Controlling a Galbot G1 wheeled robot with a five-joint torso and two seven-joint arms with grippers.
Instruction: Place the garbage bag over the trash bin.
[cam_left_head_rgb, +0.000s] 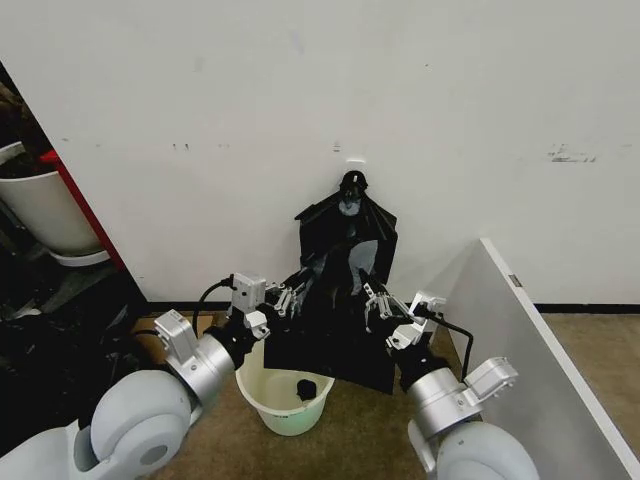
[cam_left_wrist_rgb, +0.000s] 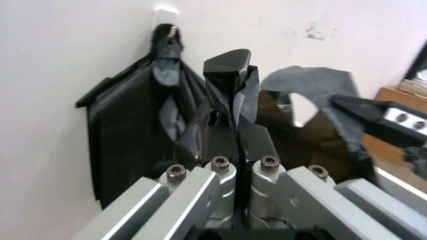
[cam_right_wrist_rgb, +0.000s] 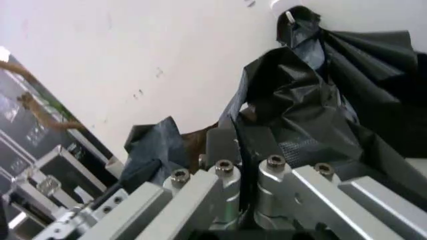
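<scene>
Head view: both grippers pinch the thin glossy black garbage bag (cam_left_head_rgb: 335, 335), left gripper (cam_left_head_rgb: 290, 294), right gripper (cam_left_head_rgb: 378, 300), above the round cream trash bin (cam_left_head_rgb: 285, 405). Left wrist view shows fingers (cam_left_wrist_rgb: 230, 80) pressed together on crinkled plastic.

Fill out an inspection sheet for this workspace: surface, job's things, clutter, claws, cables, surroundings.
Surface: brown floor along a white wall.
Job's things: garbage bag stretched between both claws above the trash bin; bin not yet covered.
Clutter: bunch of black bags hanging on the wall; small dark object inside the bin.
Claws: left claw and right claw each shut on the bag.
Cables: black cable at the left wrist.
Surroundings: white panel on the right; white tub on the left.
</scene>
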